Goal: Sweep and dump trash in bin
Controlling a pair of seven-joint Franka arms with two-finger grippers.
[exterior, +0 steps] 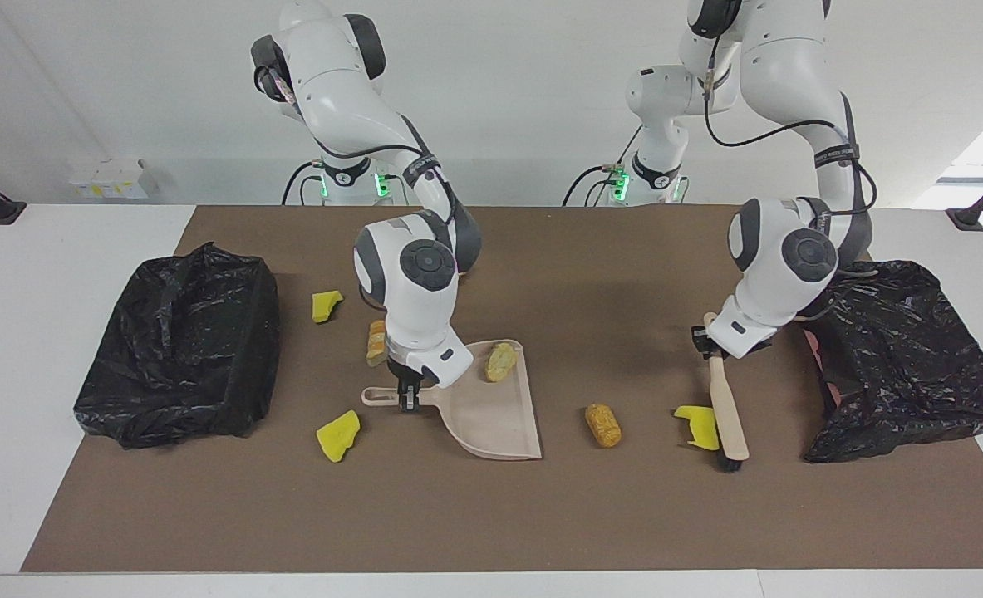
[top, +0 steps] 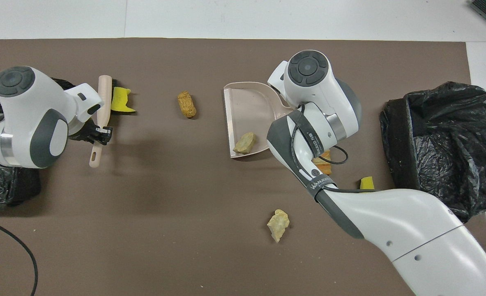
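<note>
1. The left hand is clenched on the handle of the brush, low over the brown mat at the left arm's end of the table.
2. The brush lies along the mat with its bristle end away from the robots, touching a yellow wedge on the side toward the dustpan.
3. The overhead view shows that wedge pressed against the brush head.
4. The right hand is clenched on the handle of the dustpan, which rests on the mat near the middle.
5. One tan lump lies inside the dustpan, at the corner nearer the robots.
6. An orange roll lies on the mat between the dustpan's open edge and the yellow wedge by the brush.
7. An orange-tan piece sits just beside the right arm's wrist, nearer the robots than the dustpan handle.
8. A small yellow wedge lies near the black bin at the right arm's end.
9. A bigger yellow wedge lies farther from the robots, beside the dustpan handle.
10. A pale beige chunk lies on the mat nearest the robots, seen only from overhead.
11. A second bin, also lined in black, stands at the left arm's end, near the brush.
</note>
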